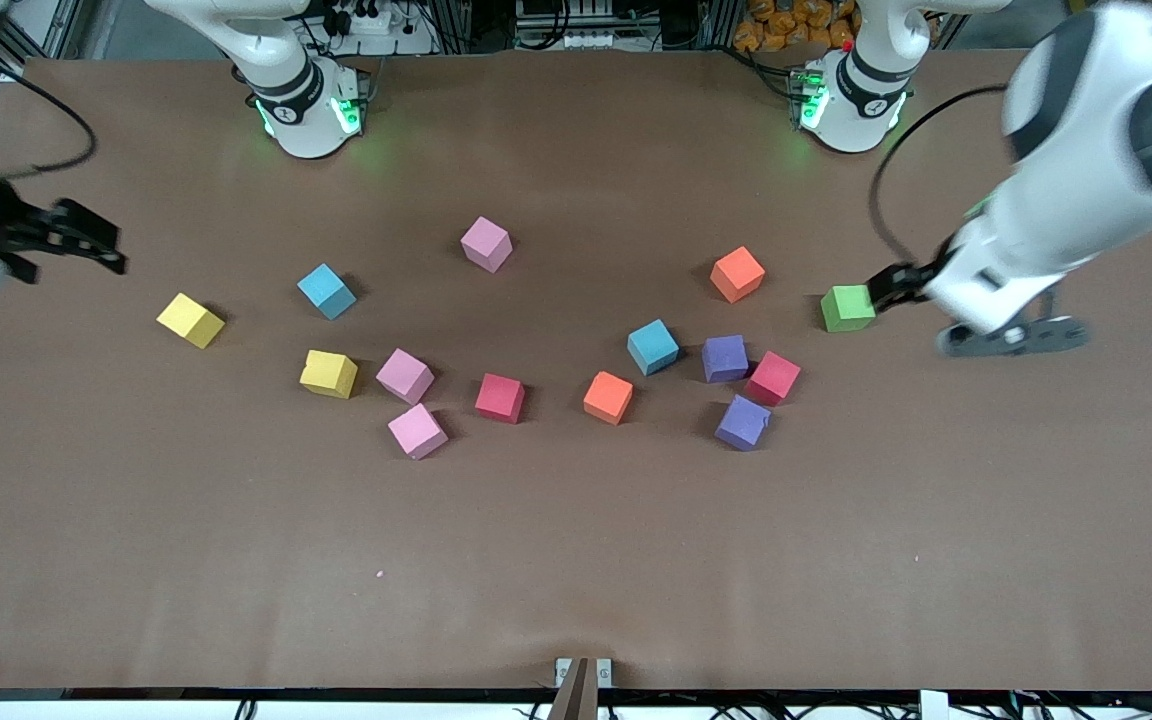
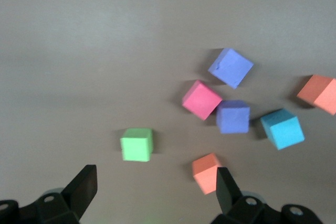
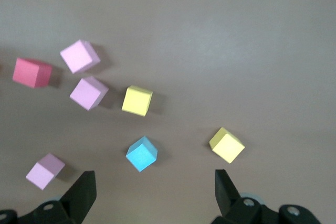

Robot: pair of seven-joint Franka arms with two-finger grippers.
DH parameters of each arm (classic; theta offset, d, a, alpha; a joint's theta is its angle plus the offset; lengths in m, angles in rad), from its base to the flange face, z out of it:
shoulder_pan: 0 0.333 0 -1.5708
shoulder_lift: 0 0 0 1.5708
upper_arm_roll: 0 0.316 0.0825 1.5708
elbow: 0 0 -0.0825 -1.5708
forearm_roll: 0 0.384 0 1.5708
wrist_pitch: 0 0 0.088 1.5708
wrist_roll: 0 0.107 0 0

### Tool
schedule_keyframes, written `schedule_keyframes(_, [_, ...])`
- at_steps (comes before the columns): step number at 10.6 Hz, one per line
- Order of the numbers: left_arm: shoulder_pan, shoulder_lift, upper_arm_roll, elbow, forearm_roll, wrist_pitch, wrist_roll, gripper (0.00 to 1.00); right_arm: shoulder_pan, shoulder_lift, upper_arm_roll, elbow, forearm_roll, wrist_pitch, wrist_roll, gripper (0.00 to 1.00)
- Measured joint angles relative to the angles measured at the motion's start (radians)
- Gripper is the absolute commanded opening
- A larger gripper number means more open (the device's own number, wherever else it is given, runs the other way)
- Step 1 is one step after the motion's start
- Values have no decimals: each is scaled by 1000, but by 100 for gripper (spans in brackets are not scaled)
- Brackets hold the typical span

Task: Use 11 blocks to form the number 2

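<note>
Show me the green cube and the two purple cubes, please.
green cube [image 1: 847, 308], front view, top face.
purple cube by the red one [image 1: 725, 358], front view, top face.
other purple cube [image 1: 742, 422], front view, top face.

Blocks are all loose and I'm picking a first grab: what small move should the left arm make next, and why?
Probably swing the left gripper, open and empty above the table, away from the green cube to over the orange cube nearest it. Green likely isn't part of the digit, the cubes lie scattered, and that orange one stands clear of its neighbours. The right gripper waits open at its end.
</note>
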Motion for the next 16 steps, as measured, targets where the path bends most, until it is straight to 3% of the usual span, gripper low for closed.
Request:
schedule_keyframes(3, [-104, 46, -4, -142, -2, 230, -240, 100, 110, 117, 5, -52, 0, 100, 78, 100])
schedule_keyframes(6, [-236, 146, -6, -160, -2, 363, -546, 100, 150, 157, 5, -188, 2, 248, 132, 100])
schedule_keyframes(8, [-287, 208, -6, -161, -2, 445, -658, 100, 243, 157, 7, -262, 2, 336, 260, 100])
schedule_keyframes(12, [-329, 313, -5, -160, -2, 553, -695, 100, 287, 166, 2, -336, 41, 399, 381, 100])
schedule_keyframes(16, [-352, 380, -5, -160, -2, 585, -695, 100, 354, 166, 6, -492, 118, 521, 547, 100])
